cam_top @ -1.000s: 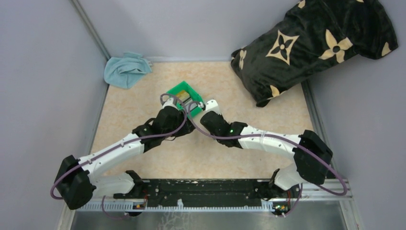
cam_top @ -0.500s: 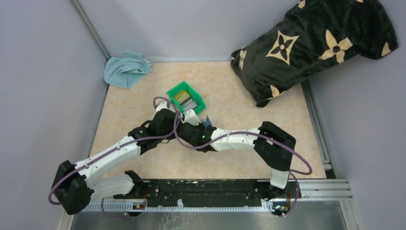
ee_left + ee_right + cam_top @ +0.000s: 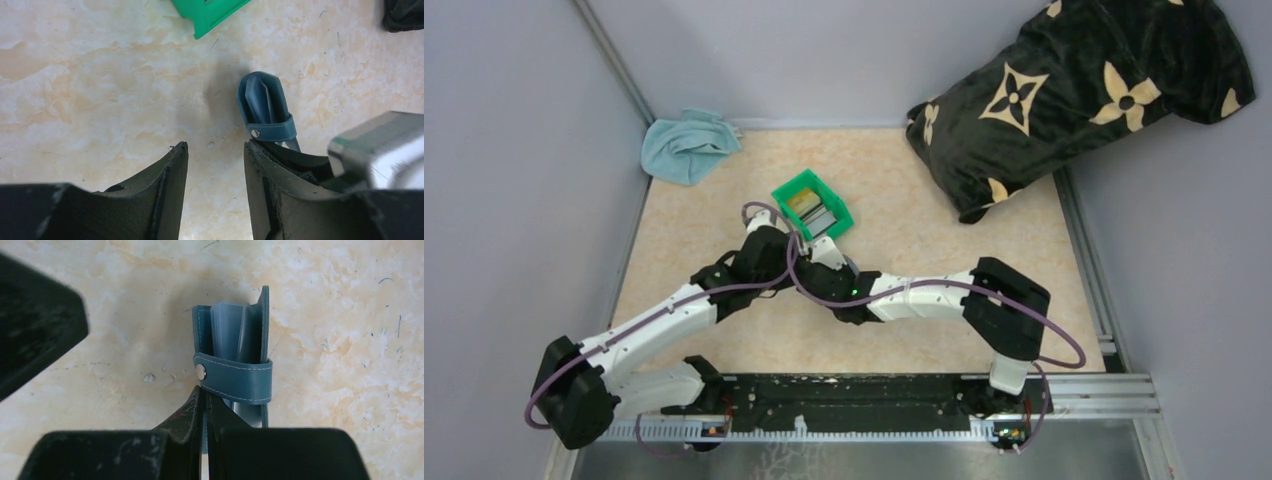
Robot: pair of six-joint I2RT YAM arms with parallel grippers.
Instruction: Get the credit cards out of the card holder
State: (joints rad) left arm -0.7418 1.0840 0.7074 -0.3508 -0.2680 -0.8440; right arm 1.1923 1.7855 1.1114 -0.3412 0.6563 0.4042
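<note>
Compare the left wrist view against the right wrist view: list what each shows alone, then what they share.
Left wrist only: a corner of the green bin, and the left gripper open with only table between its fingers. Right wrist only: a close view of the right gripper pinched shut on the card holder at its edge, just below the snap. Both: the teal card holder, its strap fastened, and the right gripper at its edge, over the marbled table.
</note>
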